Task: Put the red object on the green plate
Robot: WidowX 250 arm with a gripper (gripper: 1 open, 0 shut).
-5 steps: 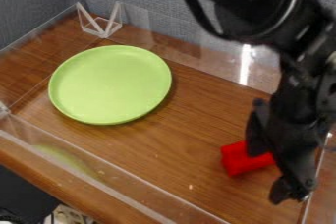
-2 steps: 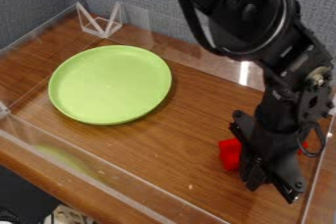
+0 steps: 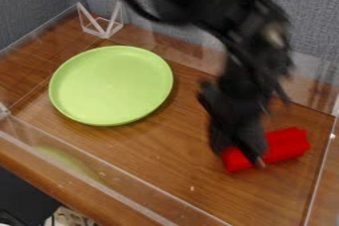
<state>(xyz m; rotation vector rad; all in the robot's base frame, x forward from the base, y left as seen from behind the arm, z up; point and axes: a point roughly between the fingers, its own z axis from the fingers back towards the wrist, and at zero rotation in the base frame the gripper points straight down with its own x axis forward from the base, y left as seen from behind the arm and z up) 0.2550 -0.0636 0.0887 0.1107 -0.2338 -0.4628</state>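
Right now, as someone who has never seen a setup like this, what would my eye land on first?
The big black robot arm, smeared by blur, fills the upper right and reaches down to the left end of a bright red block near the front right corner. Off to the left, a lime-green plate lies bare on the brown wooden table.

Wooden table (image 3: 159, 146); clear barrier (image 3: 119, 185) around; white wire stand (image 3: 101, 19) back corner.
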